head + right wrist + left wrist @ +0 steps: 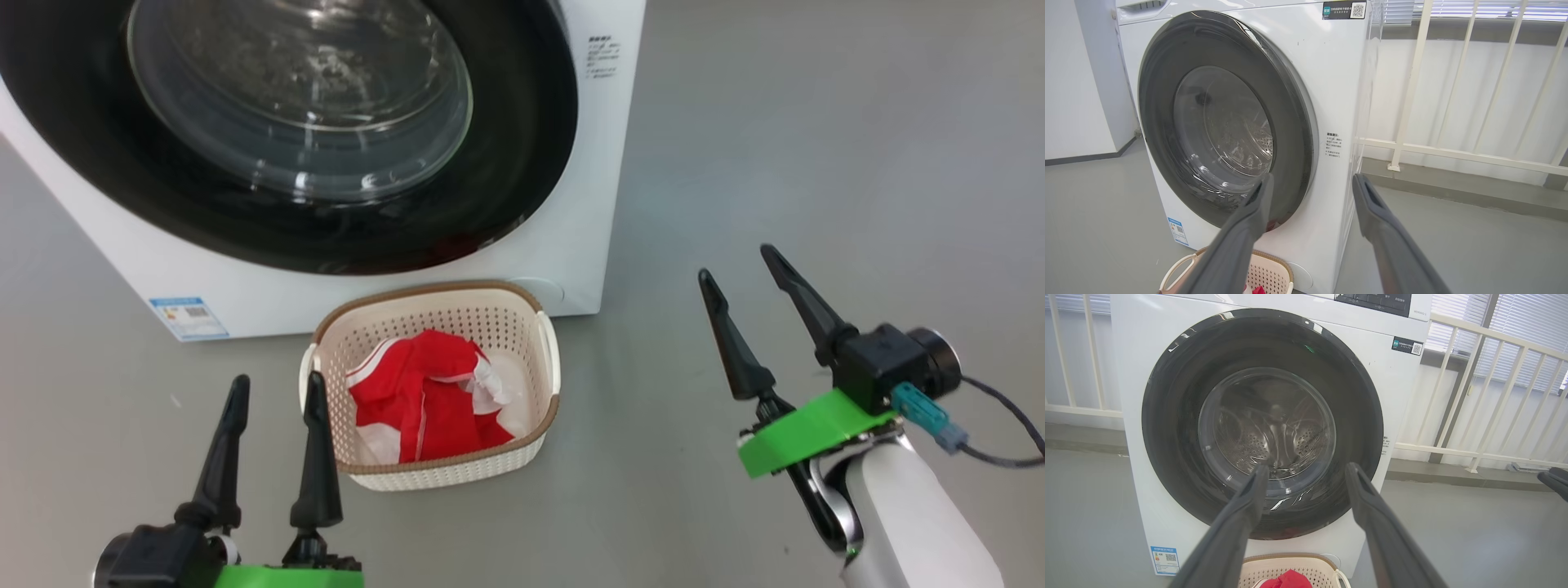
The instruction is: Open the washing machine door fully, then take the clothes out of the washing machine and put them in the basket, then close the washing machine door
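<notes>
The washing machine door looks shut, at 10 o'clock from the right end effector and 12 from the left end effector. Both stand open and empty. The clothes lie in the basket, just beside the left one.

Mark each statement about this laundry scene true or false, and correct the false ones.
1. The washing machine door is shut. True.
2. The basket stands on the floor in front of the washing machine. True.
3. The red clothes lie inside the washing machine. False: they lie in the basket.
4. The left tool grips a garment. False: it is open and empty, beside the basket.
5. The right tool is open with nothing between its fingers. True.
</notes>
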You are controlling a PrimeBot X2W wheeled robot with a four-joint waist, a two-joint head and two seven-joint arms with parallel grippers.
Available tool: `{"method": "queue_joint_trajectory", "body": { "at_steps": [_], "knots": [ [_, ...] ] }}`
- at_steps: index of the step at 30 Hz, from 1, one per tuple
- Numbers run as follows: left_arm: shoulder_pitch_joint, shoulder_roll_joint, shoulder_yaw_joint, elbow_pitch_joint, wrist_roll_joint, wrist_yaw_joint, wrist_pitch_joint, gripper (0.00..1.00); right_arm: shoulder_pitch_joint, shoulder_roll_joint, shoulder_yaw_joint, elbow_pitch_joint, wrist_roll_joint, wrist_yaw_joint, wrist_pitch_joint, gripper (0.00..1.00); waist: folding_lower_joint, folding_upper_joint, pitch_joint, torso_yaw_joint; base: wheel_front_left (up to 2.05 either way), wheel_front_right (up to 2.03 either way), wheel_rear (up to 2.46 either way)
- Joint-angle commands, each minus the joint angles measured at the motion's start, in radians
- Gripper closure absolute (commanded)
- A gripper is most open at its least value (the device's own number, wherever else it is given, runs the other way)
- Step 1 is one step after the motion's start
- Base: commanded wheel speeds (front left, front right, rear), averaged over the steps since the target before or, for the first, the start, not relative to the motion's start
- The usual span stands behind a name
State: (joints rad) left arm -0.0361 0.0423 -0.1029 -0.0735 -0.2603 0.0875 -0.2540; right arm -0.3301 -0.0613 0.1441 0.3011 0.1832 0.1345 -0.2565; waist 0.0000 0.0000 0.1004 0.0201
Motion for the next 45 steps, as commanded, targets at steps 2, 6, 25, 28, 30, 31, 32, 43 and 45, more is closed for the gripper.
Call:
{"method": "queue_joint_trajectory", "body": {
  "at_steps": [2, 6, 25, 28, 30, 31, 32, 43, 45],
  "knots": [
    [-0.001, 0.008, 0.041, -0.034, 0.016, 0.002, -0.008, 0.0, 0.02, 0.008, 0.003, -0.041, -0.002, -0.004, -0.005, 0.0, 0.0, 0.0, -0.033, -0.027, 0.0, 0.0, 0.0],
    [0.015, 0.008, 0.05, -0.045, 0.031, 0.005, -0.008, 0.0, 0.075, 0.01, -0.019, -0.078, -0.009, -0.004, -0.005, 0.0, 0.0, 0.0, -0.049, -0.031, 0.0, 0.0, 0.0],
    [0.108, 0.008, 0.077, -0.034, 0.028, 0.013, -0.008, 0.0, 0.248, 0.011, -0.059, -0.171, -0.006, -0.004, -0.005, 0.0, 0.0, 0.0, -0.107, -0.073, 0.0, 0.0, 0.0],
    [0.108, 0.008, 0.076, -0.031, 0.024, 0.016, -0.008, 0.0, 0.248, 0.011, -0.058, -0.173, -0.004, -0.004, -0.005, 0.0, 0.0, 0.0, -0.108, -0.076, 0.0, 0.0, 0.0],
    [0.109, 0.008, 0.075, -0.031, 0.022, 0.016, -0.008, 0.0, 0.248, 0.011, -0.057, -0.173, -0.003, -0.004, -0.005, 0.0, 0.0, 0.0, -0.108, -0.076, 0.0, 0.0, 0.0],
    [0.109, 0.008, 0.073, -0.031, 0.02, 0.016, -0.008, 0.0, 0.248, 0.011, -0.057, -0.173, -0.002, -0.004, -0.005, 0.0, 0.0, 0.0, -0.109, -0.077, 0.0, 0.0, 0.0],
    [0.11, 0.008, 0.072, -0.032, 0.02, 0.016, -0.008, 0.0, 0.248, 0.011, -0.057, -0.172, -0.002, -0.004, -0.005, 0.0, 0.0, 0.0, -0.109, -0.076, 0.0, 0.0, 0.0],
    [0.126, -0.001, 0.032, 0.036, 0.018, 0.01, 0.007, 1.0, 0.288, 0.011, -0.065, -0.094, -0.005, 0.0, 0.001, 1.0, 0.0, 0.0, -0.109, -0.073, 0.0, 0.0, 0.0],
    [0.127, -0.002, 0.031, 0.058, 0.014, 0.009, 0.008, 1.0, 0.305, 0.011, -0.064, -0.07, -0.001, 0.0, 0.002, 1.0, 0.0, 0.0, -0.108, -0.073, 0.0, 0.0, 0.0]
  ]
}}
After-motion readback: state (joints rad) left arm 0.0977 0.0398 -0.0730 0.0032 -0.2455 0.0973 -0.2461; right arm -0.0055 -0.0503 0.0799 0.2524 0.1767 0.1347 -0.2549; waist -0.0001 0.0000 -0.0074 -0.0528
